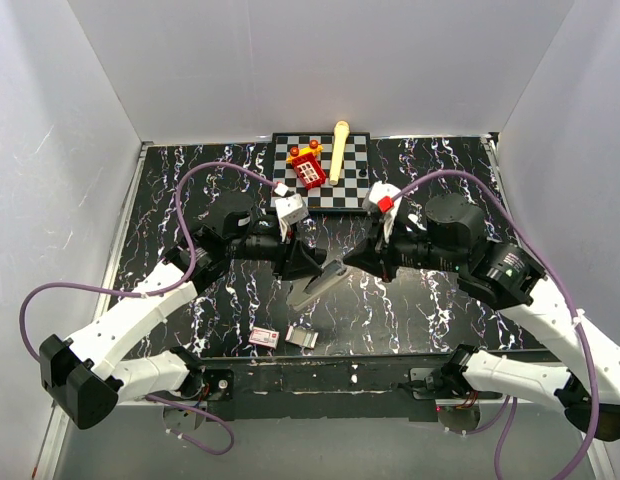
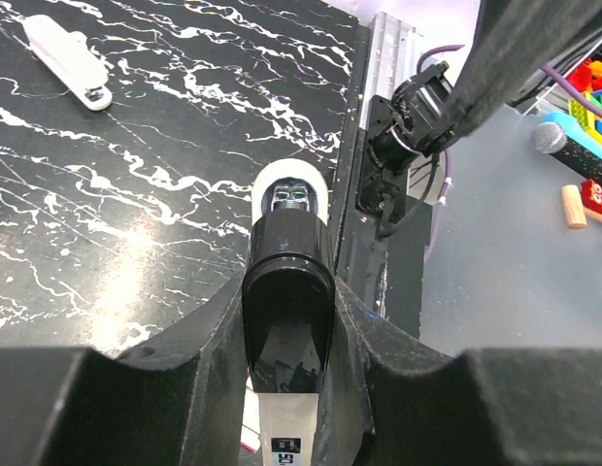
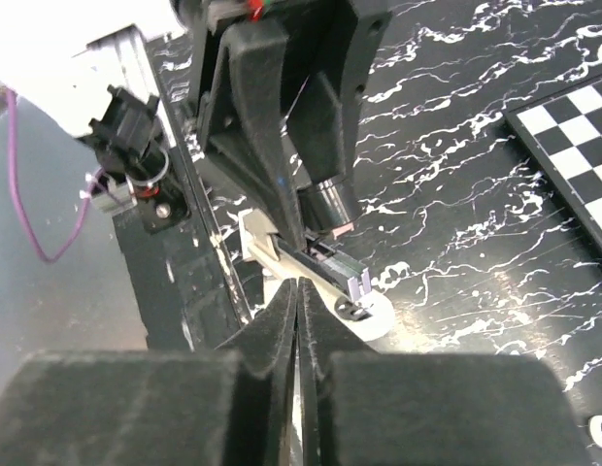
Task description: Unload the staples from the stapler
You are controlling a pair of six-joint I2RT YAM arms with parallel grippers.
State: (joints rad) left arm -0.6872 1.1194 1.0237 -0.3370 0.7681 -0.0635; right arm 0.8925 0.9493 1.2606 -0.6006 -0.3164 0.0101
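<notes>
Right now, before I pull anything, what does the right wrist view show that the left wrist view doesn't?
Only right wrist: the stapler with its inner channel opened, the right claw closed with its tips clear of that channel, and a corner of the chessboard. That claw pinches nothing.
Only left wrist: the whole of a white stick, not just its end, lying alone on the table, away from the action.
Both: the left claw clamped on the stapler, over the black marbled table.
</notes>
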